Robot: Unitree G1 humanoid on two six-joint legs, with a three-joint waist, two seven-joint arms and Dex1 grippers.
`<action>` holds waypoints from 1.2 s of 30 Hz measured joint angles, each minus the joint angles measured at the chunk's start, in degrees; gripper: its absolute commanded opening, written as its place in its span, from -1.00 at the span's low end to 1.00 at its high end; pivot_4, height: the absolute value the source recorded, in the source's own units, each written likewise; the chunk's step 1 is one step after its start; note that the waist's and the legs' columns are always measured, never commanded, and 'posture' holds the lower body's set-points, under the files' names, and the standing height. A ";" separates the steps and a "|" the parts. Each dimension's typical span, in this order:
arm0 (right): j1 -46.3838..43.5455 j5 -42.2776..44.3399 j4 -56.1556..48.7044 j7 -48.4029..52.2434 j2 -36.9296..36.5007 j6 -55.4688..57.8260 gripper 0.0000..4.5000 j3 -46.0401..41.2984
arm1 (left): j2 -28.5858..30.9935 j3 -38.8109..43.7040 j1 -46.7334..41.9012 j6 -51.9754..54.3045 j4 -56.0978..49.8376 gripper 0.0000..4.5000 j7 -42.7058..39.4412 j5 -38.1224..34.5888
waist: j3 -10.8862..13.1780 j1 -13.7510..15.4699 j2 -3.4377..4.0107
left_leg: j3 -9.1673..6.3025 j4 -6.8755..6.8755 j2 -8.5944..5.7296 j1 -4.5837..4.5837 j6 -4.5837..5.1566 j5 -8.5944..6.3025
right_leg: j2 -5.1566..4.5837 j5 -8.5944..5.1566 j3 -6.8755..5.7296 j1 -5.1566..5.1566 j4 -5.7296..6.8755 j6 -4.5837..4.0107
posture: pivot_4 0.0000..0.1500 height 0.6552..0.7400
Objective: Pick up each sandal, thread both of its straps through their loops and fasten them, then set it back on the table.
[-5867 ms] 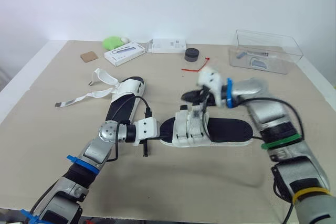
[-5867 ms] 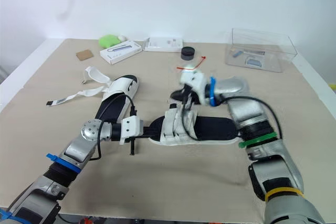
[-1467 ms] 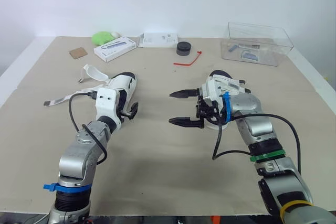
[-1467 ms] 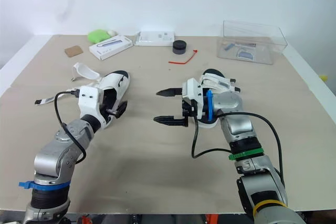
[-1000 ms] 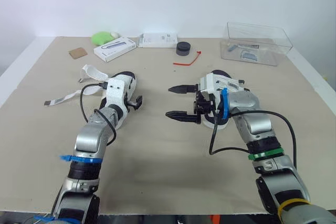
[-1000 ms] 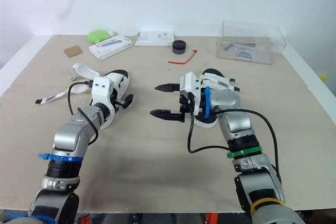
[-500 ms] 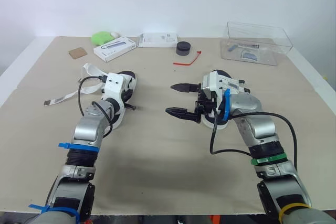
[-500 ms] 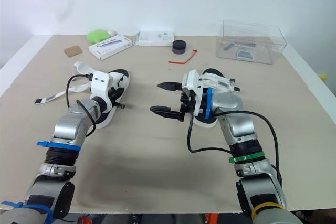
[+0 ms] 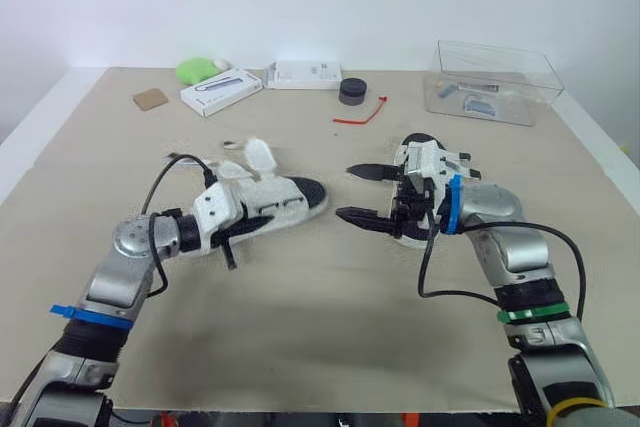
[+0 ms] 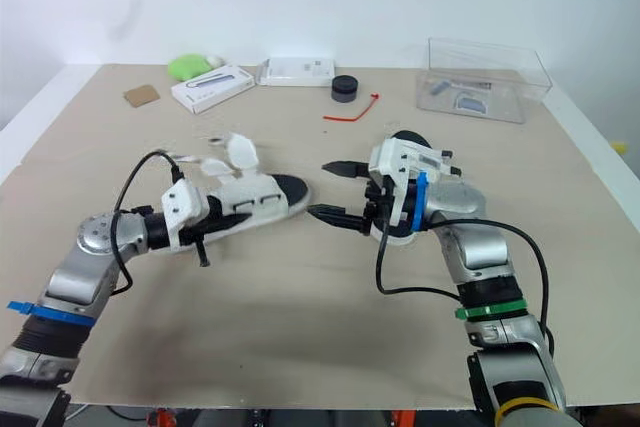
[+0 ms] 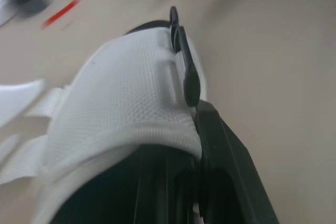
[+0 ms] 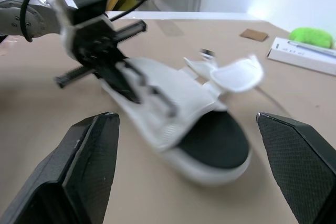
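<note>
Left of centre, the left gripper (image 9: pixel 240 230) clamps the white mesh sandal with black footbed (image 9: pixel 290 199). Just beside its free end the right gripper (image 9: pixel 349 192) gapes, half-hiding the second white sandal (image 9: pixel 417 143). A clear plastic box (image 9: pixel 495 82) sits upper right.

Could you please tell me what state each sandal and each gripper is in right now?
held sandal: straps loose, unfastened.
other sandal: lying on the table, mostly hidden; straps cannot be judged.
left gripper: shut on held sandal.
right gripper: open, empty.
</note>
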 measured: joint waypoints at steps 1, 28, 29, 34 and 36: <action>1.07 -0.01 -1.80 0.17 -1.10 0.35 1.00 0.03 | 0.61 -0.57 0.47 -2.83 -0.33 -0.98 -3.34 -0.71 | 0.00 0.02 0.00 | 0.00 0.00 -0.01 0.00 0.01 0.00 | 0.00 -0.02 0.00 0.00 0.00 0.03 | 1.00 1.00; 12.32 5.65 -19.82 -8.36 -7.01 14.23 1.00 -5.57 | -1.87 -7.27 6.10 -3.48 -9.20 -0.98 -0.24 6.77 | 0.00 -0.07 0.00 | 0.01 0.08 0.13 0.06 0.10 0.01 | 0.23 -0.29 0.07 0.04 0.01 0.38 | 1.00 1.00; 12.32 5.59 -19.51 -8.05 -7.03 14.00 1.00 -5.50 | -1.79 -7.33 6.30 -3.10 -9.69 -0.98 -0.28 6.76 | 0.00 -0.07 0.00 | 0.02 0.08 0.12 0.06 0.10 0.01 | 0.23 -0.29 0.08 0.05 0.01 0.38 | 1.00 1.00; 12.32 4.32 -17.87 -6.02 -7.48 12.04 1.00 -3.80 | -1.20 -7.42 7.03 -1.55 -11.24 -0.98 -0.57 6.39 | 0.00 -0.06 0.00 | 0.04 0.08 0.12 0.07 0.10 0.01 | 0.23 -0.29 0.09 0.05 0.01 0.39 | 1.00 1.00; 12.32 3.51 -16.90 -5.45 -7.56 11.21 1.00 -3.76 | -1.20 -7.48 7.03 -1.48 -11.25 -0.98 -0.65 6.28 | 0.00 -0.06 0.00 | 0.05 0.08 0.12 0.07 0.10 0.01 | 0.22 -0.29 0.09 0.05 0.01 0.39 | 1.00 1.00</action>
